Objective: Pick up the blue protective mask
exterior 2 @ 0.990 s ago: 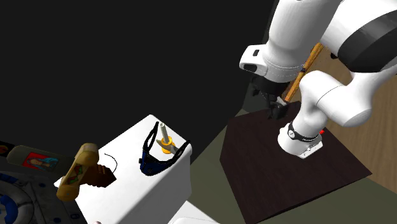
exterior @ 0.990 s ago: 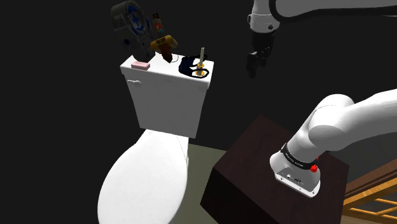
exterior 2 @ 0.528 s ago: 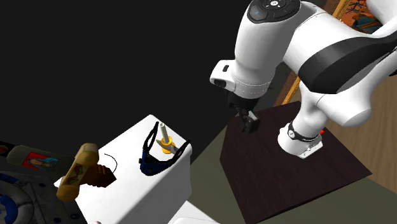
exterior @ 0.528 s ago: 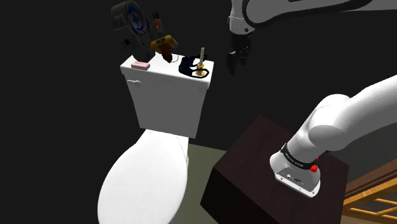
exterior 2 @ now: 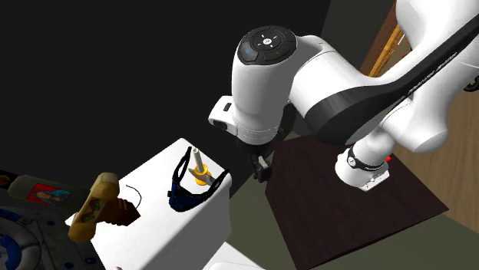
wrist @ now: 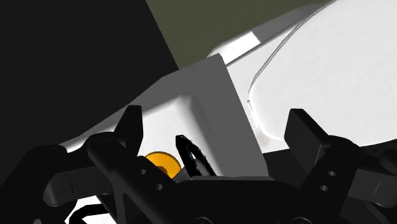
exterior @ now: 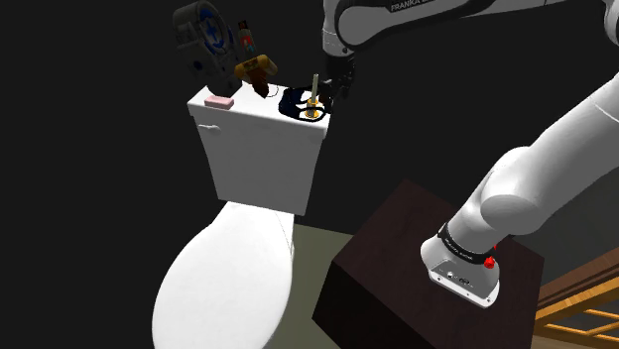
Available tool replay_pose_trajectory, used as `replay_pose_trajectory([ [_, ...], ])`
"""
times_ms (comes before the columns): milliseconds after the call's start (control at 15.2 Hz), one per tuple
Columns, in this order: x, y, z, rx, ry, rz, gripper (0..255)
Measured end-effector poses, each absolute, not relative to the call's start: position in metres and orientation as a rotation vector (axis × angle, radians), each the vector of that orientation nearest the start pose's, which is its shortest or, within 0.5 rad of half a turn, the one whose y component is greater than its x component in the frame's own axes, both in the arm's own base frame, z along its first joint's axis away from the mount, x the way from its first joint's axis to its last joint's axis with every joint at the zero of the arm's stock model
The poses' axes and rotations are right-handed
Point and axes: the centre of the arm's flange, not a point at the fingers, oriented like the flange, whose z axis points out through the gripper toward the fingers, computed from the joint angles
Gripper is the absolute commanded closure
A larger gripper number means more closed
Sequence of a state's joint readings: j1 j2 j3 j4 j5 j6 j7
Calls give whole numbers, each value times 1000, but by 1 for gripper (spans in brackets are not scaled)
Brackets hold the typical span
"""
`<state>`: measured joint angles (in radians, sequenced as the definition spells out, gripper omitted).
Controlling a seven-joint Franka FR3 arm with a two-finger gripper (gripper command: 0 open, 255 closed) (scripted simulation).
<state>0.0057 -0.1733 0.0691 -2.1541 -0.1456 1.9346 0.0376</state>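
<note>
My arm has swung across in the last second, from out over the dark stand toward the toilet tank point(exterior: 260, 149). My pincer point(exterior: 334, 87) now hangs just off the tank's end, the end nearest the stand, and a little above the lid. It is wide, with nothing between its fingers point(wrist: 130, 130).

That puts me close to the blue protective mask point(exterior: 294, 102), which reads as very dark blue. It lies on the tank lid near that same end. A candlestick point(exterior: 314, 97) with a yellow base stands on the lid among the mask's straps. I cannot tell whether a strap loops round it or only lies beside it. I judge the approach nearly done: I am not yet over the mask, and the descent and the closing are yet to come. The candlestick is the hazard, since it stands so close to the fabric.

Further along the tank lid, away from my pincer, lie a pink bar point(exterior: 217, 100) and a yellow-brown tool-like thing point(exterior 2: 92, 207).

As for containers, the tank is lidded and its inside is hidden. Below its front, the toilet cover point(exterior: 223, 283) is down over the bowl.
</note>
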Motion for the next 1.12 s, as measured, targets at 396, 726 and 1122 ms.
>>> replay_pose_trajectory([
  [396,563,35,452,-3281,-203,-19,0],
  [726,607,48,438,-3276,-237,-70,0],
  [1122,610,47,408,-3276,-239,-73,0],
])
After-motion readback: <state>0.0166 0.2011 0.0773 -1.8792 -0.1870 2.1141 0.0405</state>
